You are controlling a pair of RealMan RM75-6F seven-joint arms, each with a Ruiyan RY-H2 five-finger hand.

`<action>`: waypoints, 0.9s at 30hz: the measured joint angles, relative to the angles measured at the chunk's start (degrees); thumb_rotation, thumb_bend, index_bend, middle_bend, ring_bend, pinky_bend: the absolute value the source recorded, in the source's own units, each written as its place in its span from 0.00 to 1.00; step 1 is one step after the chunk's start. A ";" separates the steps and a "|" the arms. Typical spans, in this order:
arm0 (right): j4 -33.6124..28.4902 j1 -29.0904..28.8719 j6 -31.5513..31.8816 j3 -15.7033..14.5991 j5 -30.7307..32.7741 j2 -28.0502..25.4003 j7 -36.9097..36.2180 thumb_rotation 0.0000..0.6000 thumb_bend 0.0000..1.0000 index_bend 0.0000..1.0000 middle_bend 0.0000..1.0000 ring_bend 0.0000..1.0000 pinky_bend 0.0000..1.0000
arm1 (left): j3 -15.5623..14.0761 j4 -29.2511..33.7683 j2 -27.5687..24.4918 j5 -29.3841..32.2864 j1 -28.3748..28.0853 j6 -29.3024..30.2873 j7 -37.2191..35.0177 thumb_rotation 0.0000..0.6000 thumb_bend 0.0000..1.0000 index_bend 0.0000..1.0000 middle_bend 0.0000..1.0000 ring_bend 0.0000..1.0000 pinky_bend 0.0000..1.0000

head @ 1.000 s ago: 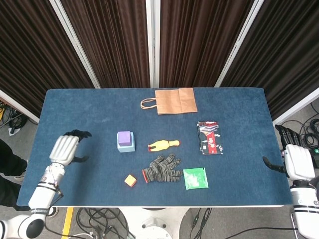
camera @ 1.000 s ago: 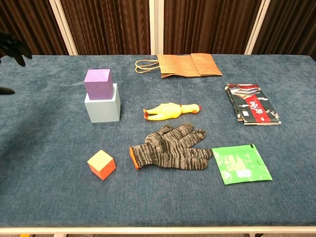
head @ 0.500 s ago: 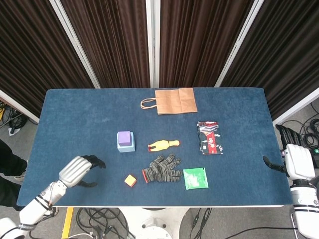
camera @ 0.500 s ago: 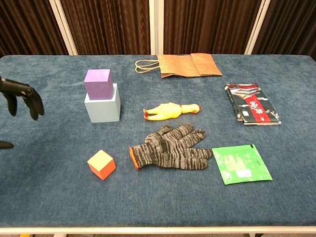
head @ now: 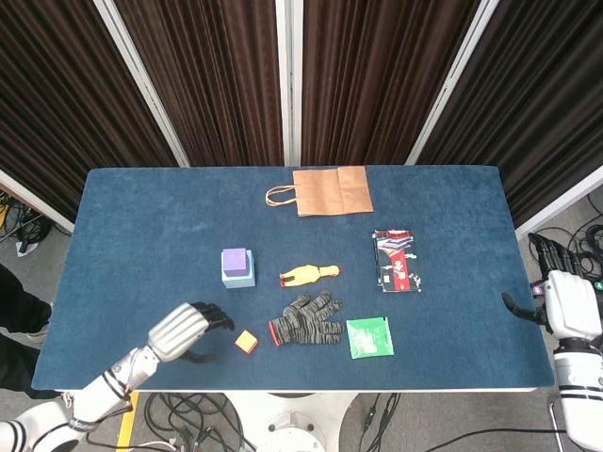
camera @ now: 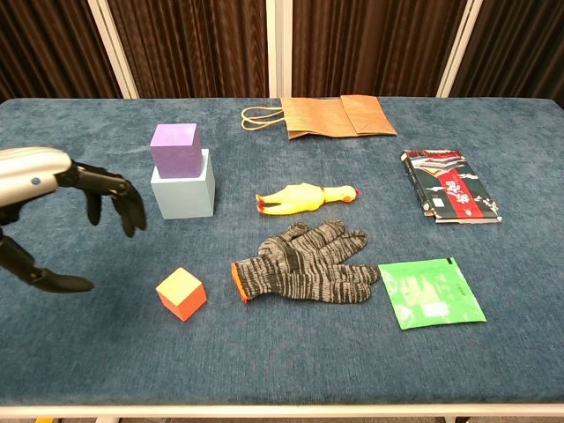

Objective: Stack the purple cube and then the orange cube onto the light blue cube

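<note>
Risk: left hand [camera: 53,220], fingers apart and empty, hovers at nine o'clock of orange cube [camera: 181,293]; a clumsy swing could knock purple cube [camera: 176,148] off light blue cube [camera: 183,192] (twelve o'clock, near).

The purple cube [camera: 175,148] is seen stacked on the light blue cube [camera: 183,190]. In front of that stack, the orange cube [camera: 181,293] lies on the table [camera: 79,352]. To the stack's left, the left hand [camera: 62,211] is held above the table, fingers spread, nothing gripped.
</note>
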State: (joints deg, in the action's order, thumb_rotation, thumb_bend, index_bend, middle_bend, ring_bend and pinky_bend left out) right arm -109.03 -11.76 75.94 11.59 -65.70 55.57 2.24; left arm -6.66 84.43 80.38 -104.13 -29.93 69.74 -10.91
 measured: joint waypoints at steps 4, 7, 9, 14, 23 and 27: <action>0.12 0.18 -0.03 0.35 0.44 -0.43 -1.13 1.00 0.16 0.02 0.07 0.00 0.00 | -0.14 -3.91 2.47 -3.05 -0.67 1.99 -0.04 1.00 0.22 0.43 0.54 0.38 0.48; 0.23 0.31 0.06 0.54 0.44 -0.72 -1.67 1.00 0.16 0.02 0.07 0.00 0.00 | -0.25 -6.25 4.41 -3.76 -1.07 2.69 -0.08 1.00 0.22 0.42 0.54 0.38 0.48; 0.26 0.36 0.11 0.49 0.21 -0.70 -1.73 1.00 0.16 0.02 0.07 0.00 0.00 | -0.29 -7.59 5.67 -4.05 -1.36 2.77 0.27 1.00 0.22 0.41 0.54 0.38 0.48; 0.38 0.42 0.18 0.42 -0.07 -0.64 -1.88 1.00 0.16 0.02 0.07 0.00 0.00 | -0.08 -9.03 8.16 -4.05 -2.16 2.06 1.95 1.00 0.23 0.40 0.54 0.38 0.48; 0.70 0.68 -0.07 0.63 -0.07 -1.19 -3.68 1.00 0.16 0.02 0.07 0.00 0.00 | -0.18 -7.39 9.50 -3.62 -3.67 -0.68 6.22 1.00 0.23 0.39 0.54 0.38 0.48; 0.91 0.86 -0.11 0.71 -0.38 -1.49 -4.70 1.00 0.16 0.02 0.07 0.00 0.00 | -0.47 -8.87 10.44 -4.08 -4.39 -1.34 7.70 1.00 0.23 0.38 0.53 0.38 0.48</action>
State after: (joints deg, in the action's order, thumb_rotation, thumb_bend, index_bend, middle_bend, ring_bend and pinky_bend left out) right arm -108.11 -10.91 75.83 12.30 -66.07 54.08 -2.46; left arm -7.13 75.56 90.82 -108.21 -34.31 68.40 -3.21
